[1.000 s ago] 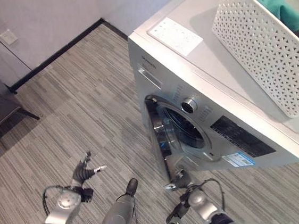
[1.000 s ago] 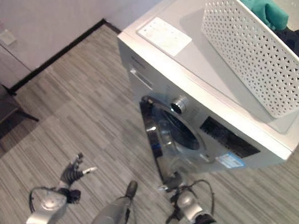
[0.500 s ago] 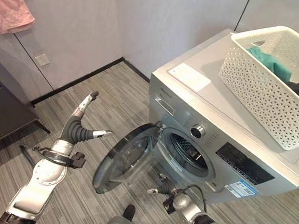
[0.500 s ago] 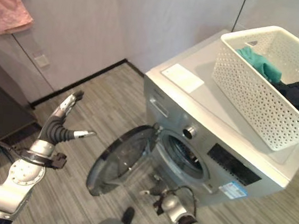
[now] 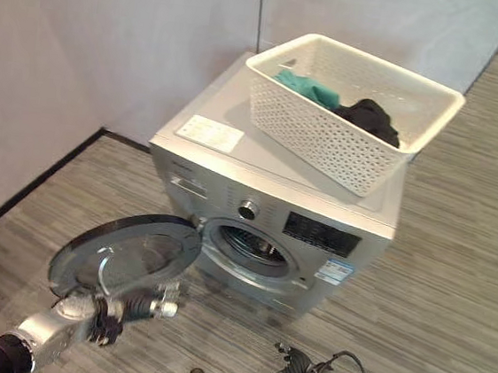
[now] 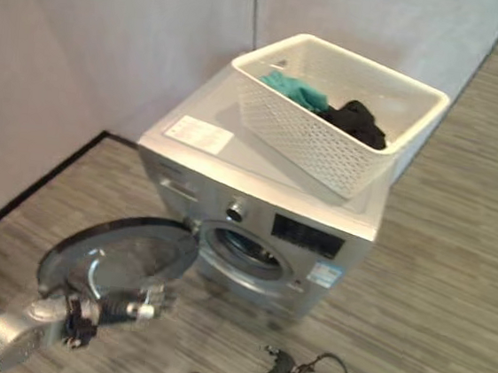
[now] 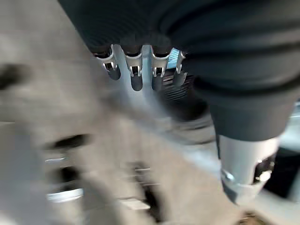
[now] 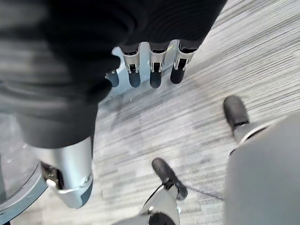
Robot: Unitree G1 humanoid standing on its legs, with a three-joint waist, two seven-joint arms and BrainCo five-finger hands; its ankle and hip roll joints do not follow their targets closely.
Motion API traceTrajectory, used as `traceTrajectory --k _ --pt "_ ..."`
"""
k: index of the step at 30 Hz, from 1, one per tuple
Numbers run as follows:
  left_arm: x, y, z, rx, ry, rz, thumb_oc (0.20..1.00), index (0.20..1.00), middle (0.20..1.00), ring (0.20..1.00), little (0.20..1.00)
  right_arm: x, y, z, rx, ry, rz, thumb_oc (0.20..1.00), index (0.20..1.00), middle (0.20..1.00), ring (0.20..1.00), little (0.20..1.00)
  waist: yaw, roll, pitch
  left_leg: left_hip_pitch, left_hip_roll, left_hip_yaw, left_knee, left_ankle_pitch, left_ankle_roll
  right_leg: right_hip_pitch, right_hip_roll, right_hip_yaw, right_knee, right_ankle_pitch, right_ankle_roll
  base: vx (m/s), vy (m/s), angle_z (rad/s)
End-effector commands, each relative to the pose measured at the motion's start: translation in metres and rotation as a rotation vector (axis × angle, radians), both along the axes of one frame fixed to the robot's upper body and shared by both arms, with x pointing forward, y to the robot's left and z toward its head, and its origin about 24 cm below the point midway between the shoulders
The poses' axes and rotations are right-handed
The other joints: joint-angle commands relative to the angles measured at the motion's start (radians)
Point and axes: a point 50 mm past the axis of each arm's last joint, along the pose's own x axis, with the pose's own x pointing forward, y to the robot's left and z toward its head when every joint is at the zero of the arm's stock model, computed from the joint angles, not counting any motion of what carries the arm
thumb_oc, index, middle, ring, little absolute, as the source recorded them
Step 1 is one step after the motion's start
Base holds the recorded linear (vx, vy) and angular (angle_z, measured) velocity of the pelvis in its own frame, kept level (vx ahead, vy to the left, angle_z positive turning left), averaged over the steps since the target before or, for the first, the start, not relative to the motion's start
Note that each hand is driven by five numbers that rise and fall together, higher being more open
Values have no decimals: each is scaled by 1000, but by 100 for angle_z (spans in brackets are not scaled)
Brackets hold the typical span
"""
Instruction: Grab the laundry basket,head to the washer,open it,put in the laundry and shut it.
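The silver washer [image 5: 276, 185] stands against the wall with its round door [image 5: 126, 249] swung wide open to the left, so the dark drum opening [image 5: 250, 245] shows. On its top sits the white lattice laundry basket [image 5: 324, 145], holding a teal cloth [image 5: 308, 88] and a black cloth [image 5: 368, 117]. My left hand [image 5: 134, 306] hovers low at the door's near rim, fingers straight and pointing toward the washer, holding nothing. My right hand [image 5: 294, 368] hangs low in front of the washer, fingers relaxed and empty.
A grey wall with a black skirting strip [image 5: 26, 190] runs behind and to the left of the washer. Striped grey floor [image 5: 455, 262] stretches to the right and in front. A white sheet [image 5: 210, 133] lies on the washer's top beside the basket.
The camera has swung a lot. The washer door went from partly open to wide open. My left hand rose to the door's near rim; the right hand left the door.
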Motion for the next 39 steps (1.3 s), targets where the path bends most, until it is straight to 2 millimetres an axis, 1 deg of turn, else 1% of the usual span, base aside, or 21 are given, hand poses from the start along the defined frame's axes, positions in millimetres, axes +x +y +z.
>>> traceTrajectory --k 1,4,5,6,7,8,9,11,13,14,19,23,28,30,31,34,35,36,37,38,39 --pt "23 6 9 218 -167 -190 1000 1000 1000 1000 1000 30 17 15 54 -101 15 1000 1000 1000 1000 1000 6 -20 28 -38 -29 3 4 -36 36 45 -61 12 55 -105 71 0 0 0" --pt "48 1 -14 506 -323 -211 1000 1000 1000 1000 1000 31 14 15 44 -105 -32 1000 1000 1000 1000 1000 -4 -51 46 -61 -23 11 4 -29 40 16 -57 24 46 -100 66 -27 3 -6" --pt "48 1 -15 505 -325 -211 1000 1000 1000 1000 1000 31 14 15 42 -105 -32 1000 1000 1000 1000 1000 -4 -49 46 -62 -23 11 4 -29 40 15 -57 24 47 -100 66 -109 -6 -6" --pt "64 2 -30 646 -342 -72 1000 1000 1000 1000 1000 38 15 18 37 -125 -44 1000 1000 1000 1000 1000 -9 -64 74 -85 -21 9 4 -16 41 -10 -53 31 49 -98 59 -153 -8 -2" --pt "74 8 -29 728 -361 30 1000 1000 1000 1000 1000 43 16 20 31 -139 -48 1000 1000 1000 1000 1000 -13 -72 94 -99 -20 7 4 -8 41 -24 -52 33 50 -95 55 -153 -8 -3" --pt "75 7 -29 727 -363 30 1000 1000 1000 1000 1000 43 15 20 30 -140 -48 1000 1000 1000 1000 1000 -13 -71 95 -99 -19 7 4 -8 41 -24 -52 33 50 -95 55 -177 -12 5" --pt "95 14 -15 800 -414 182 1000 1000 1000 1000 1000 52 17 26 21 -180 -47 1000 1000 1000 1000 1000 -18 -84 131 -127 -17 6 9 2 40 -52 -49 39 54 -89 50 -171 -13 6" --pt "116 24 8 825 -486 332 1000 1000 1000 1000 1000 61 17 32 16 -219 -47 1000 1000 1000 1000 1000 -23 -96 169 -150 -13 7 12 12 37 -75 -47 42 54 -78 46 -185 -15 0" --pt "122 29 17 828 -505 393 1000 1000 1000 1000 1000 63 16 33 11 -229 -50 1000 1000 1000 1000 1000 -24 -101 183 -161 -11 9 13 17 34 -85 -47 43 52 -74 46 -93 -8 -4" --pt "130 41 32 834 -540 491 1000 1000 1000 1000 1000 67 15 36 9 -245 -55 1000 1000 1000 1000 1000 -26 -110 203 -178 -7 11 13 23 31 -99 -46 44 48 -65 46 -52 -8 0" --pt "137 63 56 890 -573 596 1000 1000 1000 1000 1000 72 16 38 8 -259 -57 1000 1000 1000 1000 1000 -30 -123 229 -204 -3 17 14 31 27 -122 -44 53 31 -45 47 -57 3 -8" --pt "149 81 89 942 -651 686 1000 1000 1000 1000 1000 80 22 45 24 -299 -43 1000 1000 1000 1000 1000 -34 -142 255 -234 2 20 19 41 22 -147 -41 60 23 -31 49 -65 -7 -7" --pt "149 92 102 988 -671 735 1000 1000 1000 1000 1000 79 25 45 30 -299 -39 1000 1000 1000 1000 1000 -36 -152 264 -228 14 16 13 25 9 -139 -31 63 12 -36 57 15 -7 1" --pt "146 94 98 979 -654 760 1000 1000 1000 1000 1000 81 25 47 41 -303 -41 1000 1000 1000 1000 1000 -37 -156 267 -239 7 25 17 42 17 -150 -39 59 11 -19 52 -39 12 1" --pt "146 94 98 979 -651 760 1000 1000 1000 1000 1000 80 25 46 41 -301 -41 1000 1000 1000 1000 1000 -36 -152 264 -226 12 19 13 23 10 -139 -32 65 9 -32 58 -68 28 -1" --pt "136 100 87 865 -595 898 1000 1000 1000 1000 1000 79 19 47 57 -299 -50 1000 1000 1000 1000 1000 -39 -156 259 -229 3 45 38 21 21 -146 -43 72 10 -12 57 -8 63 -4" --pt "125 98 69 790 -544 943 1000 1000 1000 1000 1000 73 4 44 33 -283 -82 1000 1000 1000 1000 1000 -43 -152 246 -216 -2 61 63 -2 29 -138 -50 87 12 -11 60 35 76 -14" --pt "125 98 69 790 -543 943 1000 1000 1000 1000 1000 73 4 44 33 -283 -82 1000 1000 1000 1000 1000 -43 -152 246 -216 -2 62 64 -3 29 -138 -49 87 12 -11 60 59 117 -28" --pt "117 93 54 754 -510 938 1000 1000 1000 1000 1000 70 -8 42 17 -271 -123 1000 1000 1000 1000 1000 -44 -145 233 -206 -8 71 76 -18 36 -133 -55 95 17 -11 61 77 127 -37" --pt "107 85 36 724 -474 917 1000 1000 1000 1000 1000 64 -22 39 -2 -254 -177 1000 1000 1000 1000 1000 -45 -135 217 -191 -17 78 86 -33 46 -125 -63 102 25 -13 63 158 247 -44" --pt "87 69 5 674 -407 856 1000 1000 1000 1000 1000 54 -45 36 -32 -231 -262 1000 1000 1000 1000 1000 -56 -118 187 -162 -33 90 92 -54 60 -113 -75 108 38 -17 67 129 192 -38"
